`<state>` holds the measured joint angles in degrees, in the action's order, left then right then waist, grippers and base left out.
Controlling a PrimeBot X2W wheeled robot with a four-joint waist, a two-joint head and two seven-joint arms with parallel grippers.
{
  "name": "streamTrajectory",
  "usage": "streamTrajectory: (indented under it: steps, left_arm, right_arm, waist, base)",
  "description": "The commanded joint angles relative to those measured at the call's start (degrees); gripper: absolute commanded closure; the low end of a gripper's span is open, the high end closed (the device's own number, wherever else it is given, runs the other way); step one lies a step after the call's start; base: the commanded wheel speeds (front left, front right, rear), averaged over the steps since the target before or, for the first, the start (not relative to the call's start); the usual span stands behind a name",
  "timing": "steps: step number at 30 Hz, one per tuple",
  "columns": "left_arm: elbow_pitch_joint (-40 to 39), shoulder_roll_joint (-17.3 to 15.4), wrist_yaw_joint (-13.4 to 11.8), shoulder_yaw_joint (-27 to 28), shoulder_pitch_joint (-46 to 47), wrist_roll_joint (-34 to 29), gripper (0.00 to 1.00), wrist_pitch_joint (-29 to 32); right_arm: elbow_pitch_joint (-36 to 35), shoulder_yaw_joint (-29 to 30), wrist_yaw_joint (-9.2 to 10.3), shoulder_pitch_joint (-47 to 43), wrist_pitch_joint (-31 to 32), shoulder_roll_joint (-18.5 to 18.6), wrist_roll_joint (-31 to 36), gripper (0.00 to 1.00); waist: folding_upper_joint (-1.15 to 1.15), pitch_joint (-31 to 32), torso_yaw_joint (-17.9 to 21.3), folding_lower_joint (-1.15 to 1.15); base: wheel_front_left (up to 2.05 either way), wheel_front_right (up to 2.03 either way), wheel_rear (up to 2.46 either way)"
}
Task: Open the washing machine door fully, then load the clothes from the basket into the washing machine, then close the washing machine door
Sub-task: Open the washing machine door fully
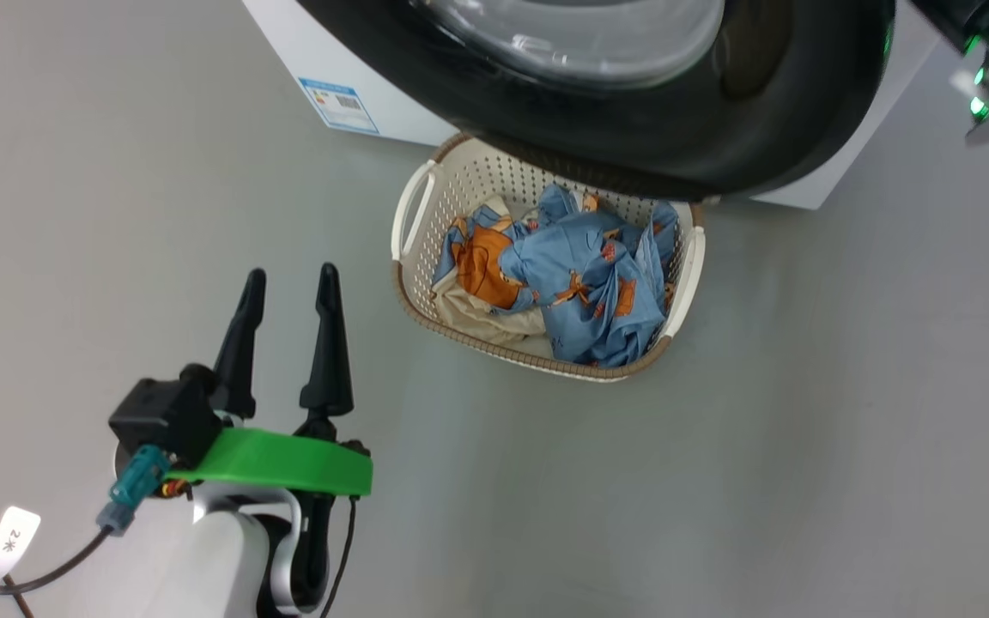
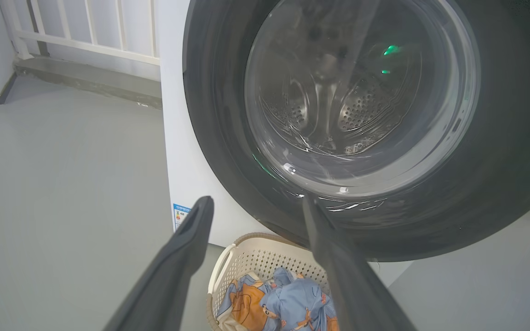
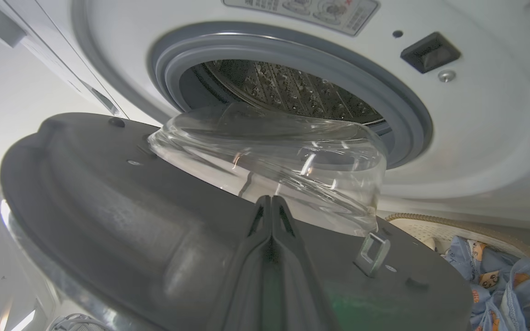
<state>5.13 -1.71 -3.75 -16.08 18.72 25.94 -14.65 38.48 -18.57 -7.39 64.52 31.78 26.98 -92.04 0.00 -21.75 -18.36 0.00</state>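
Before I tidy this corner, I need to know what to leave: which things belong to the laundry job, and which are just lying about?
Job: washing machine door, partly open; washing machine; basket; clothes in it; open left gripper; shut right gripper by the door's inner face.
Lying about: white railing; dangling paper tag.

Washing machine door (image 1: 769, 129) partly open. Its black rim overhangs the back edge of the basket (image 1: 426, 313), so only the front part is open from above, and the clothes (image 1: 580, 283) fill that part. There is open floor (image 1: 803, 429) left, right and in front of the basket. The left tool (image 1: 290, 273), fingers spread, hangs over the floor left of the basket. Drum mouth (image 3: 283, 87) is half blocked, with the door's glass bowl (image 3: 283, 156) across its lower part. The right tool (image 3: 270, 200), fingers pressed together, sits against the door's inner face just below the bowl.
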Motion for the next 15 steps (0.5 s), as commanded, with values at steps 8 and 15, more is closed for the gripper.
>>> streamTrajectory:
  steps: [8,15]
  left_arm:
    - [0.43,-1.17,0.85,2.52,-2.62,-1.87,0.0,-0.35]
    - [1.99,-1.17,1.49,3.68,-5.05,-2.9,0.0,-0.35]
  right_arm:
    - [-4.84,0.12,-0.1,-9.23,1.36,-3.52,-2.56,1.0]
    - [-8.19,0.65,-0.1,-15.59,3.16,-4.31,-3.78,1.0]
  waist:
    - [0.0,5.23,-2.15,0.0]
    - [0.0,8.29,-4.51,0.0]
  base:
    - [0.0,0.0,0.0]
    - [0.0,0.0,0.0]
